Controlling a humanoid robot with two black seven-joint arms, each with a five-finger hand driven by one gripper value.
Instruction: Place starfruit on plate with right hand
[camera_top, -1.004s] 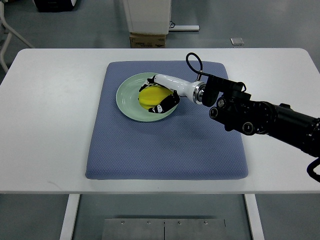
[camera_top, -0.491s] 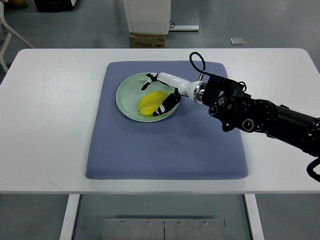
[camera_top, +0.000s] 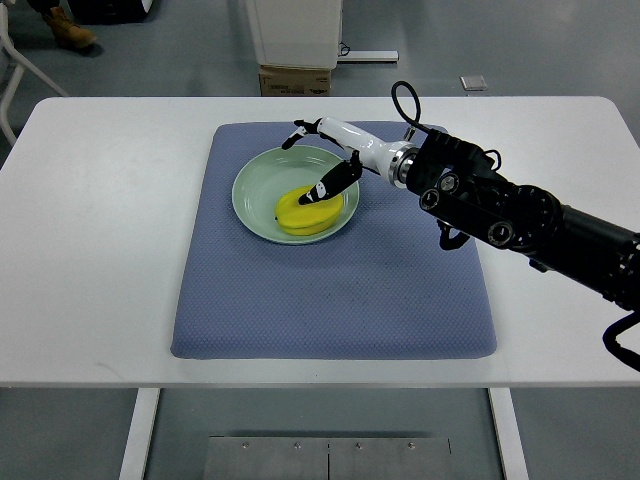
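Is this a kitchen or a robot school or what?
It looks like a robot lab or workshop, not a kitchen. The white table stands on a bare grey floor, a cardboard box sits behind it, and a blue mat holds just one plate for practice.

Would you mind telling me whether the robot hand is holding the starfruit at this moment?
No, the right robot hand has its fingers spread open above the starfruit, which lies on the plate.
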